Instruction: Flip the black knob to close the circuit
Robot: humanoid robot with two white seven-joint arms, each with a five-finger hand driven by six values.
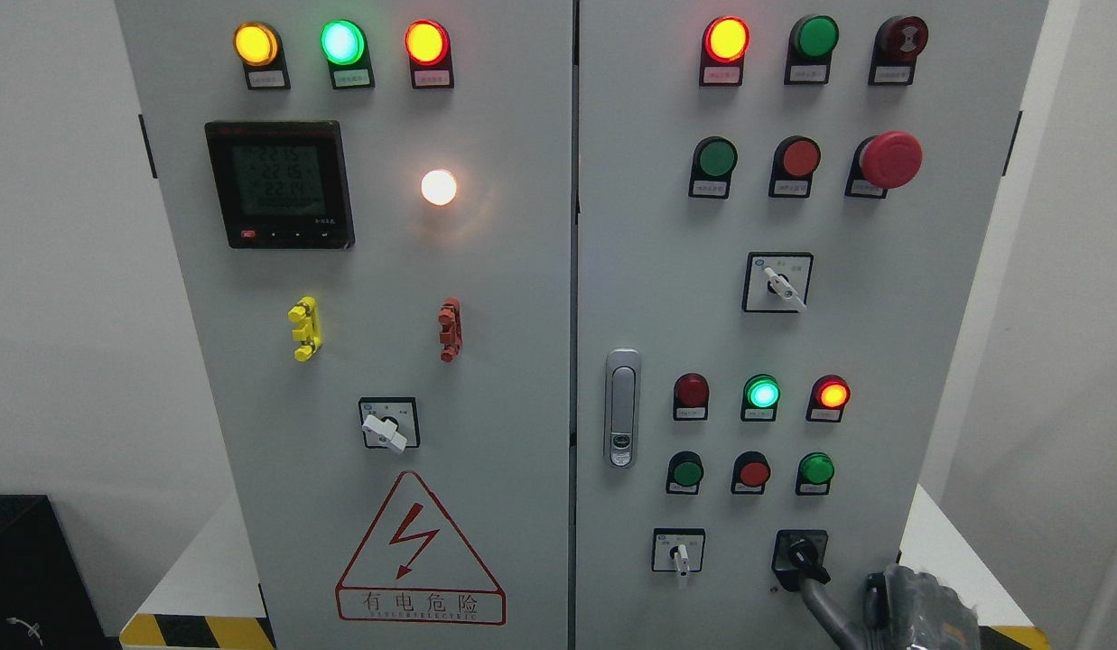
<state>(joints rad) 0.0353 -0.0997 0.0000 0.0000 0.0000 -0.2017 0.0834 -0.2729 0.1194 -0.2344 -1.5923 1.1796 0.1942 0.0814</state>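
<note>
Right hand [915,603]: enters at the lower right corner, just right of the black knob; one grey finger [818,603] reaches up to the knob's handle, grip not clear enough to tell.
Black knob [800,551]: lowest right switch on the cabinet's right door [928,361], handle angled down-right.
White selector [678,552]: left of the black knob, same row.
Door latch [622,408]: up-left of the knob, at the door's left edge.
Red mushroom button [890,159]: far above the knob.
</note>
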